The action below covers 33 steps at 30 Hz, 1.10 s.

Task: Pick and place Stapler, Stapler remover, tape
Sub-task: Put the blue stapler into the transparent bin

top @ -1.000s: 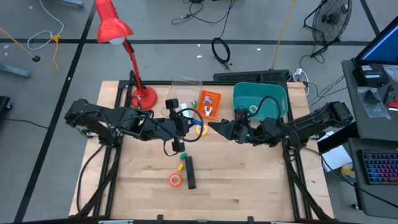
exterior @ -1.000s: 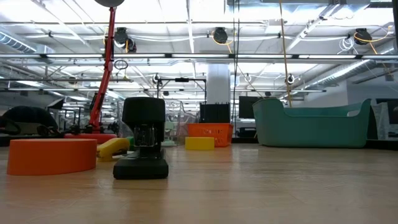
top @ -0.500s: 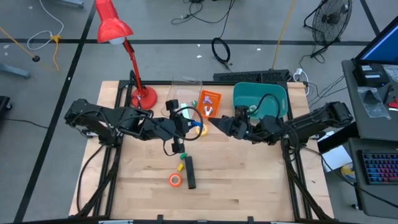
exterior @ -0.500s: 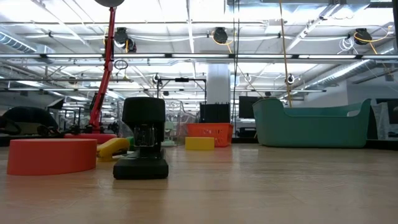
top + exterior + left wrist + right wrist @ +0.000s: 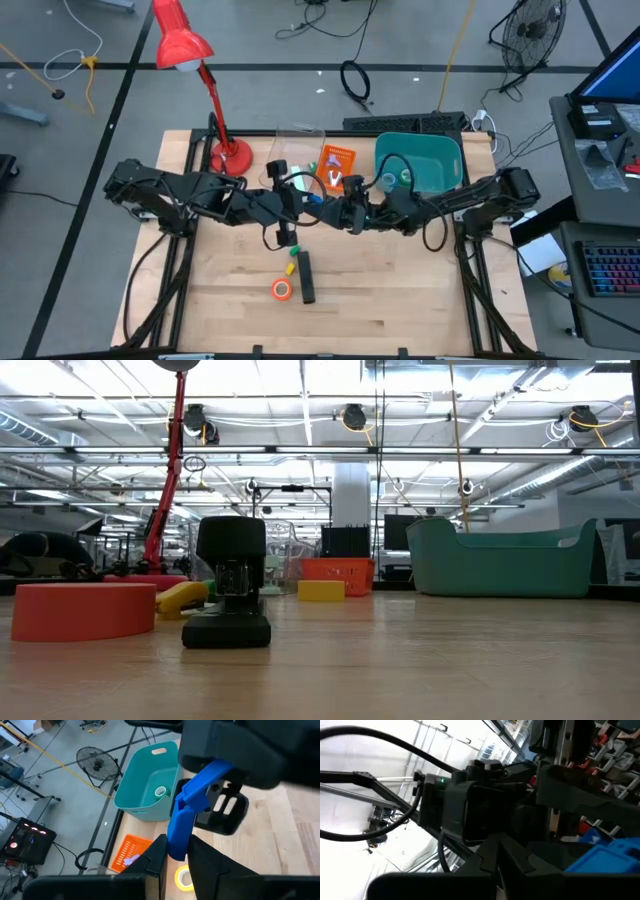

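— Two grippers meet just beside the teal bin: which step?
— Hand-over, probably. Left gripper pinches the blue stapler remover; right gripper, pressed together, must spread to take it.

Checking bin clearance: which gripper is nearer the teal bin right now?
Right. The right gripper sits just off the teal bin, toward table centre; the left gripper, shut on the blue staple remover, is farther beyond it.

The right claw has its dark fingers pressed together, close to the other arm's black wrist housing. A blue stapler remover shows beside them.
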Each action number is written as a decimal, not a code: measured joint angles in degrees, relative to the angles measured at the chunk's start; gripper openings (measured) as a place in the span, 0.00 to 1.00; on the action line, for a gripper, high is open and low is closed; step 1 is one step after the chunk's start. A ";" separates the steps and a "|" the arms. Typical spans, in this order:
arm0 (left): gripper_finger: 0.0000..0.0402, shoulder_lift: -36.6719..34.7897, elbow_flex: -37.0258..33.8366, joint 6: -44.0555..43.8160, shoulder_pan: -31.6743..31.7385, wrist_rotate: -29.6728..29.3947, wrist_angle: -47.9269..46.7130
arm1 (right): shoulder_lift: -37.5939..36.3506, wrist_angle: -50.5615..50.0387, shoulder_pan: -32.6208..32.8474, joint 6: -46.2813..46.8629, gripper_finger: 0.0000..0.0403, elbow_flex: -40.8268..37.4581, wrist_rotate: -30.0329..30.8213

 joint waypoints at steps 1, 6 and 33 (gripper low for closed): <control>0.15 0.00 0.00 0.00 0.00 -0.02 0.04 | 0.11 -0.10 0.04 0.00 0.00 0.18 -0.11; 0.12 0.00 0.00 -0.11 -0.01 -0.42 -0.77 | -0.51 -0.85 0.26 0.24 0.00 0.21 0.01; 0.13 0.00 0.00 -2.93 -1.47 0.95 -5.88 | -5.86 -19.09 1.66 -3.07 0.00 0.18 3.35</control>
